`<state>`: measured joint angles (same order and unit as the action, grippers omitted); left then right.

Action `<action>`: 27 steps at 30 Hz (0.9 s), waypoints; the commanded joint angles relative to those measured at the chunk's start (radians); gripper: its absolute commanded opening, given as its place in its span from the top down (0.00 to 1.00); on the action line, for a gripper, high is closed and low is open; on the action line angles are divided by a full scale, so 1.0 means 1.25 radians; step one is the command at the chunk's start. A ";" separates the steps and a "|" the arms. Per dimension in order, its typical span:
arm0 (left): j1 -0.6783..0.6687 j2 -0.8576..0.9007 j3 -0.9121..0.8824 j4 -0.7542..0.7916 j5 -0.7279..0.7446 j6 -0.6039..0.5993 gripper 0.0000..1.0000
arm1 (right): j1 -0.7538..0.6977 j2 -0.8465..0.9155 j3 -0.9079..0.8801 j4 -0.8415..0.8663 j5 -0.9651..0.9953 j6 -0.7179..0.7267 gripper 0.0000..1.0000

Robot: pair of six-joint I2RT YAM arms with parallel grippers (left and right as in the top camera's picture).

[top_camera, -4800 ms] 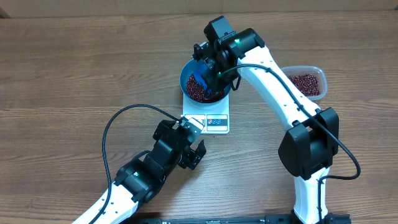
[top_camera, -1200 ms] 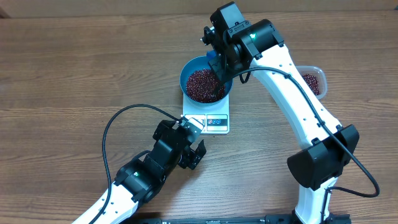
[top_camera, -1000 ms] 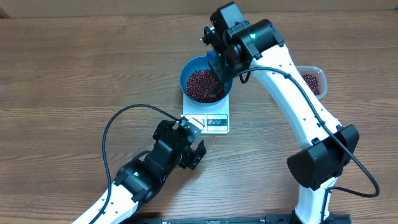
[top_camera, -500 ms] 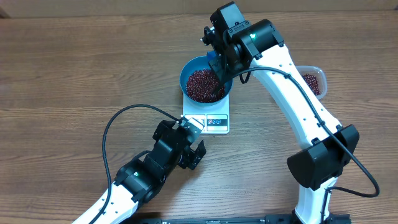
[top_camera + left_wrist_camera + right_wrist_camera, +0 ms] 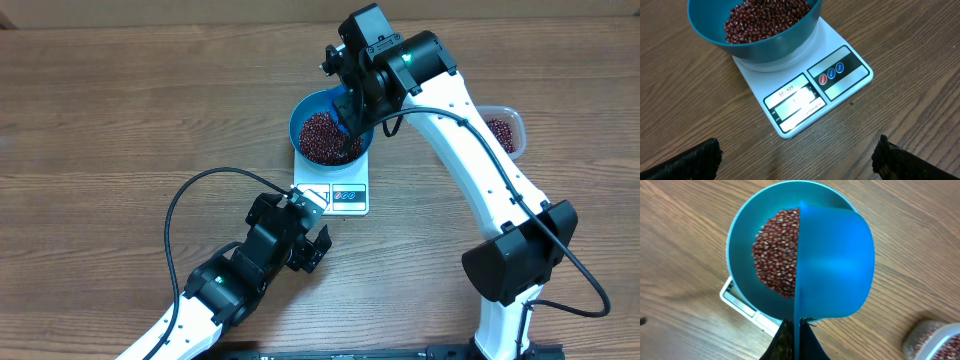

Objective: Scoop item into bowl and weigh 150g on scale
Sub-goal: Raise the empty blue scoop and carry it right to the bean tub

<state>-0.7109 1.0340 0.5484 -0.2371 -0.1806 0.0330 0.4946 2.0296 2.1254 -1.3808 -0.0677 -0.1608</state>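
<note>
Right hand (image 5: pixel 795 339) clamped shut on the thin handle of the blue scoop (image 5: pixel 835 265); the scoop hangs directly over the bowl (image 5: pixel 300 125), covering its right half in the wrist view; smooth back faces the camera, so whether any load is left in it cannot be told.

Bowl sits on the scale (image 5: pixel 805 95), overhanging its platform; beans (image 5: pixel 777 255) heaped inside, well below the rim.

Scoop's long axis: handle to cup runs across the bowl's rim toward its centre, cup above the heap.

Display faces the left hand (image 5: pixel 795 157); glare hides the reading.

Left hand: fingers wide apart, holding nothing, hovering just short of the scale's display edge above the tabletop (image 5: pixel 120 100).

Supply tub (image 5: pixel 518 128) lies to the right of the bowl, partly behind the right arm; beans left in it.

Judgement: if weight is short, the right hand is the nearer one; swing right to the tub, then back.
</note>
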 commanded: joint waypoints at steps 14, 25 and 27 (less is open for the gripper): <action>0.004 -0.006 -0.004 0.002 -0.008 0.010 0.00 | -0.224 -0.074 0.029 0.002 -0.293 0.003 0.96; 0.004 -0.006 -0.004 0.002 -0.008 0.010 0.00 | -0.343 -0.119 0.029 -0.065 -0.012 0.003 0.96; 0.004 -0.006 -0.004 0.002 -0.008 0.009 0.00 | -0.348 -0.119 0.029 -0.081 0.057 0.003 0.96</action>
<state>-0.7109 1.0340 0.5484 -0.2394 -0.1806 0.0330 0.0662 1.9068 2.1315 -1.4731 -0.1574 -0.1574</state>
